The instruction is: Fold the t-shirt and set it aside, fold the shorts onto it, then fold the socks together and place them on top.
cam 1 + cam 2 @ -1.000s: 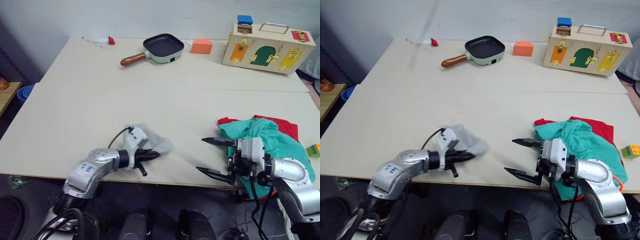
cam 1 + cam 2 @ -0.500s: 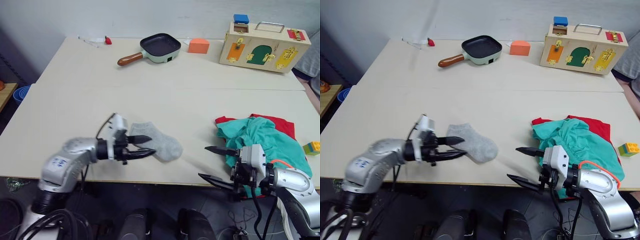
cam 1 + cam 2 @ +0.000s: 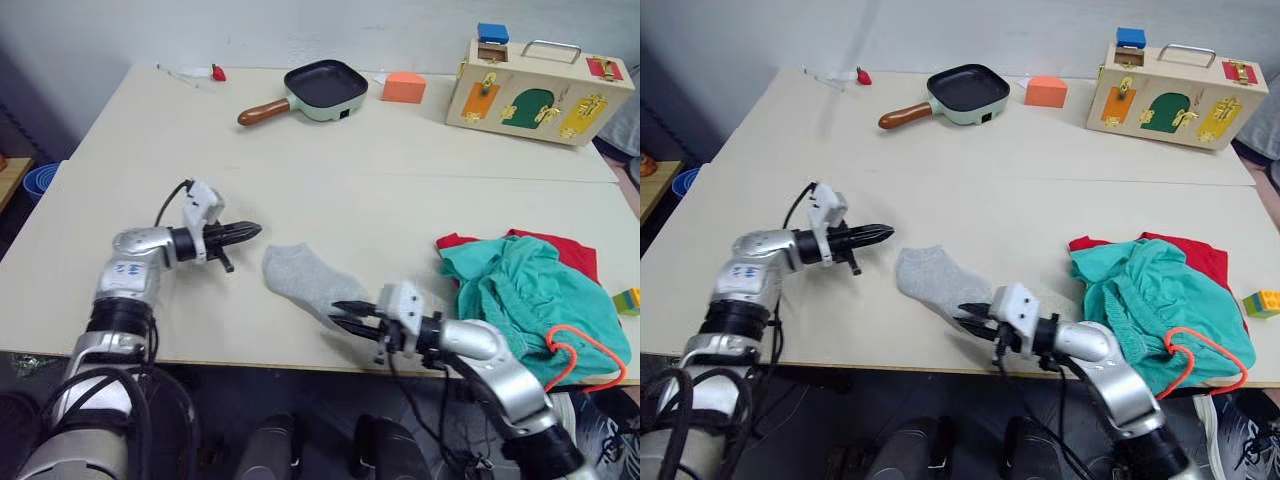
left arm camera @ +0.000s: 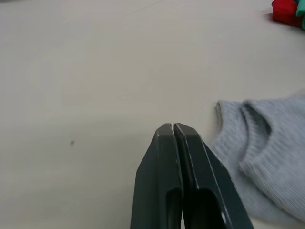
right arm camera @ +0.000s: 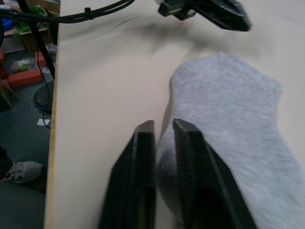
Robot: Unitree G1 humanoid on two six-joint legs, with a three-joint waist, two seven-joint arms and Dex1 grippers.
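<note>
The grey socks (image 3: 300, 281) lie flat near the table's front edge, at the middle. My right gripper (image 3: 342, 310) is closing at the socks' near edge; in the right wrist view grey knit (image 5: 224, 109) shows between its fingers (image 5: 143, 143). My left gripper (image 3: 248, 231) is shut and empty, a short way left of the socks and apart from them (image 4: 259, 152). At the right the teal shorts (image 3: 525, 296) lie crumpled on the red t-shirt (image 3: 572, 252), of which the far edge shows. The orange drawstring (image 3: 575, 352) loops over the shorts' front.
A green frying pan (image 3: 325, 92), an orange block (image 3: 403, 89) and a wooden latch box (image 3: 540, 80) stand along the back. A small toy brick (image 3: 628, 300) sits at the right edge. A small red object (image 3: 218, 72) lies far back left.
My left gripper let go of the socks, drew back to the left and shut. My right gripper swung left from beside the shorts to the socks and is closing at their near edge.
</note>
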